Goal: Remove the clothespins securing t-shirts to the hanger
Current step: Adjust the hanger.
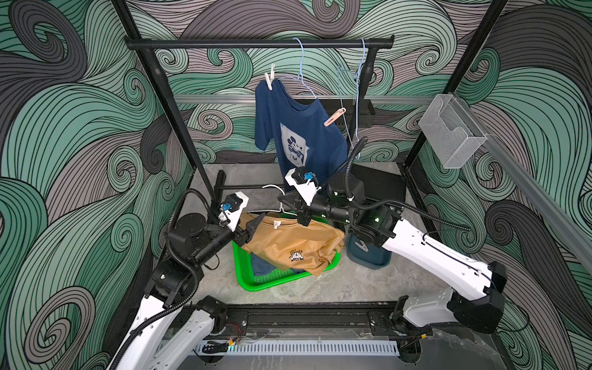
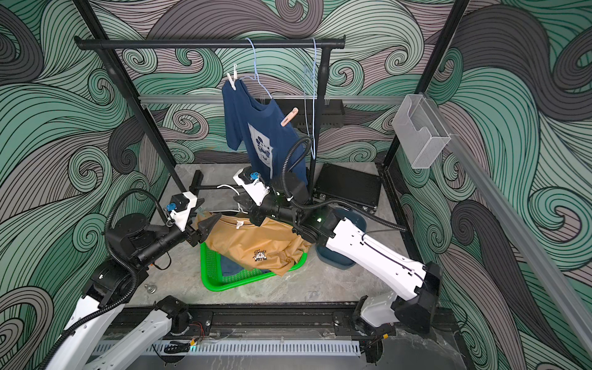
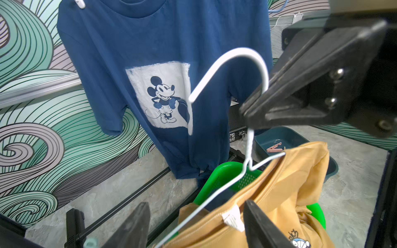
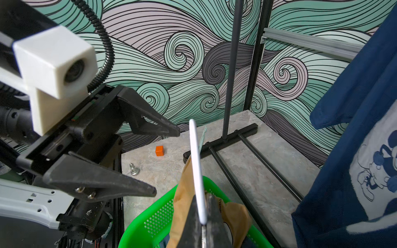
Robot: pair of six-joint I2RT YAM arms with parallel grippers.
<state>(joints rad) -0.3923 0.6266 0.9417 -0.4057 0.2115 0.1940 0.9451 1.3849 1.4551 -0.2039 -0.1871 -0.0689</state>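
Holding white hanger (image 3: pixel 236 53) with mustard t-shirt (image 1: pixel 288 243) over green basket (image 1: pixel 256 282), right gripper (image 3: pixel 247 113) clamped, left gripper (image 4: pixel 167 163) apart. Showing peach clothespin (image 1: pixel 334 117) on navy t-shirt (image 1: pixel 288 128) only in both top views, pink clothespin (image 3: pixel 274 148) in teal tray (image 3: pixel 279 135) from left wrist.

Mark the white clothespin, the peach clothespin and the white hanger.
white clothespin (image 1: pixel 269 81): in a top view, middle of its body.
peach clothespin (image 1: pixel 334 117): in a top view, middle of its body.
white hanger (image 3: pixel 238 51): left wrist view, top of its hook.
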